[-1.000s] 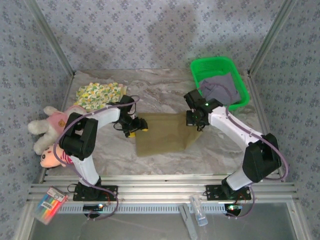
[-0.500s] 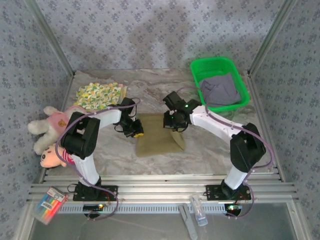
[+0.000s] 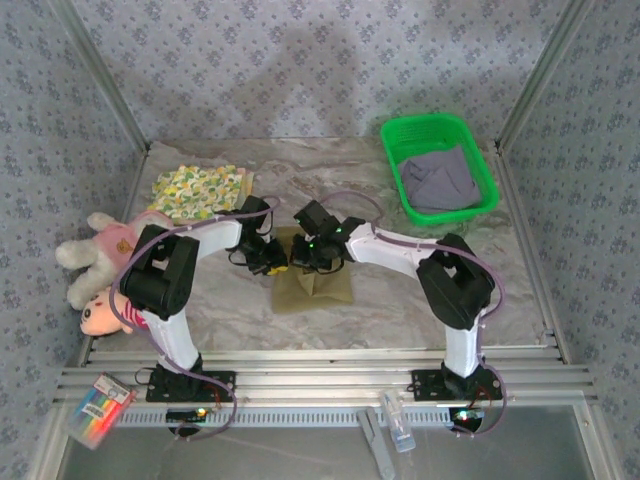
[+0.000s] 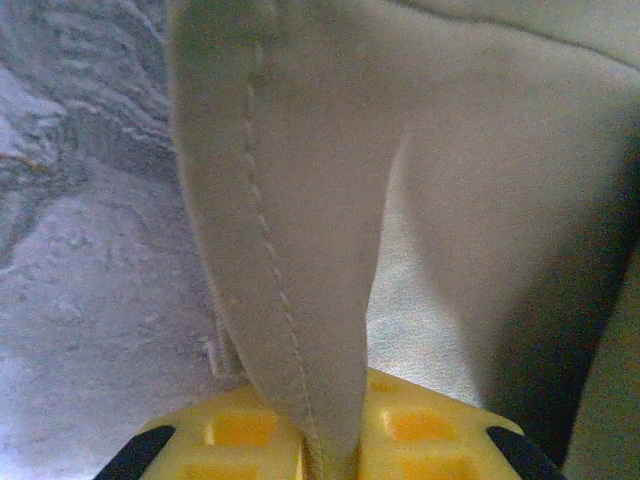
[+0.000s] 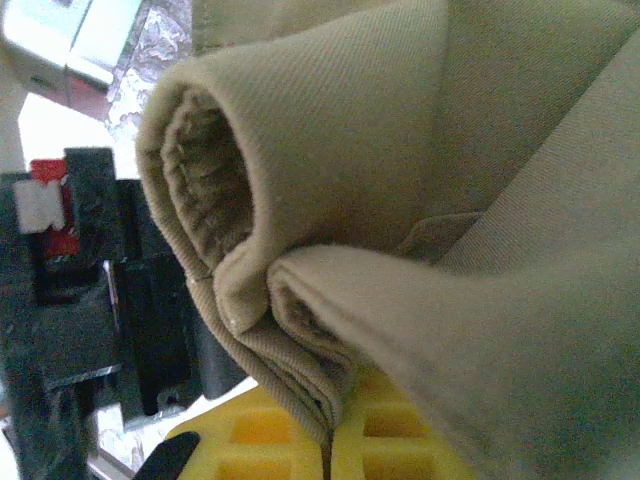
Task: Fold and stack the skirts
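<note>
The olive-khaki skirt point(image 3: 318, 282) lies folded over itself at the middle of the table. My left gripper point(image 3: 272, 264) is shut on its left edge; in the left wrist view a stitched hem of the skirt point(image 4: 290, 220) runs down between the yellow fingers point(image 4: 240, 430) of that gripper point(image 4: 330, 455). My right gripper point(image 3: 305, 256) sits close beside the left one, shut on a thick doubled fold of the skirt point(image 5: 400, 150), pinched at its jaws point(image 5: 328, 450). A white-yellow floral skirt point(image 3: 197, 190) lies at the back left. A lavender-grey skirt point(image 3: 437, 180) lies in the green basket point(image 3: 440, 125).
A pink plush toy point(image 3: 100, 262) lies at the table's left edge. A pack of coloured pens point(image 3: 98, 410) and a small clear object point(image 3: 398, 425) rest on the rail in front. The left gripper's dark wrist point(image 5: 90, 300) stands close to the right gripper.
My right gripper has carried the skirt's right edge leftwards across the table to beside the left gripper, folding the skirt over. The left gripper has shut on the left edge.
</note>
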